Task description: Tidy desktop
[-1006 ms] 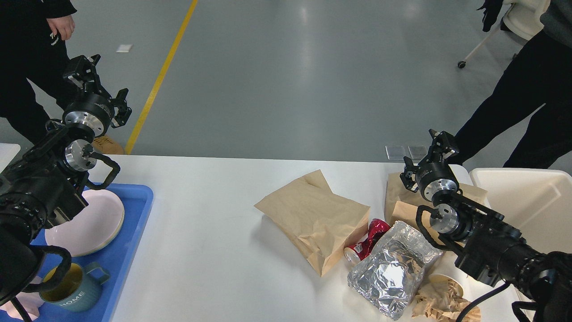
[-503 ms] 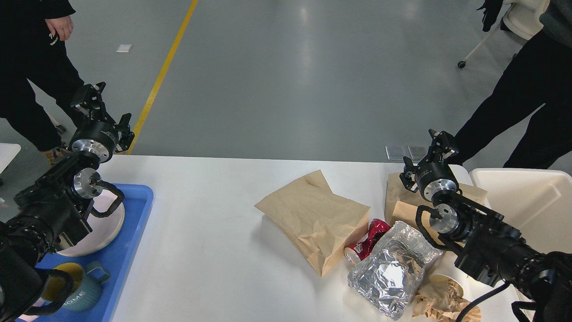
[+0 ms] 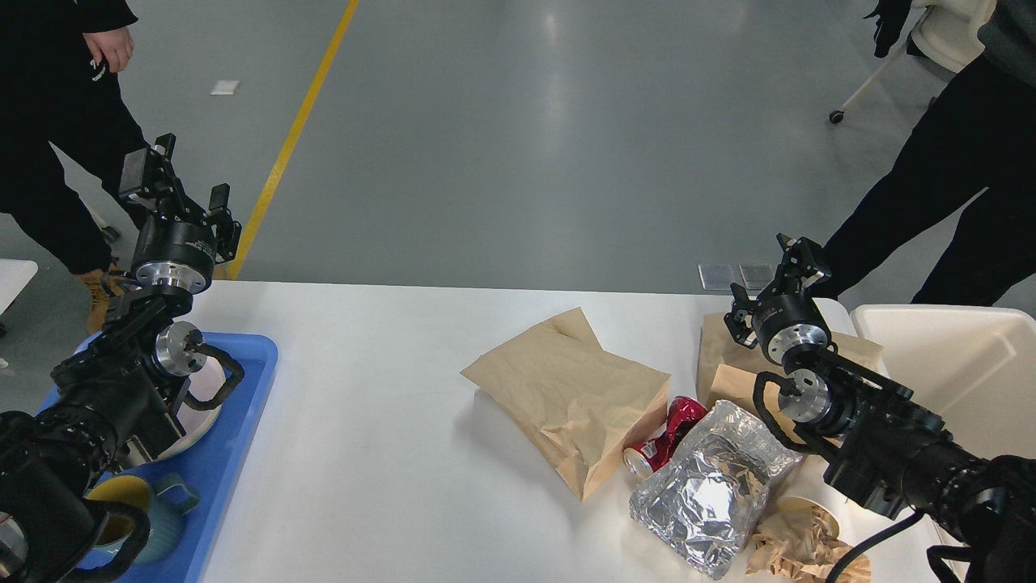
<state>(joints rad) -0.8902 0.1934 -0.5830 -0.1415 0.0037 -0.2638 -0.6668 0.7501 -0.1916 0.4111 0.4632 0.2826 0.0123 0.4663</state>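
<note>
On desktop (image 3: 388,421), bags, can, foil

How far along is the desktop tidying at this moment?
Dishes look sorted: plate and mug sit in the blue tray. Nothing is in hand; the left gripper and right gripper hang empty. Left on the desktop: paper bag, red can, foil, crumpled paper.

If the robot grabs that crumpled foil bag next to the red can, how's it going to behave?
The foil bag looks thin and creased, so it will probably crush and flex under a gripper instead of holding its shape. It is likely light for its size and, being shiny, perhaps slippery. Since it rests against the red can, pulling it away might set the can rolling.
</note>
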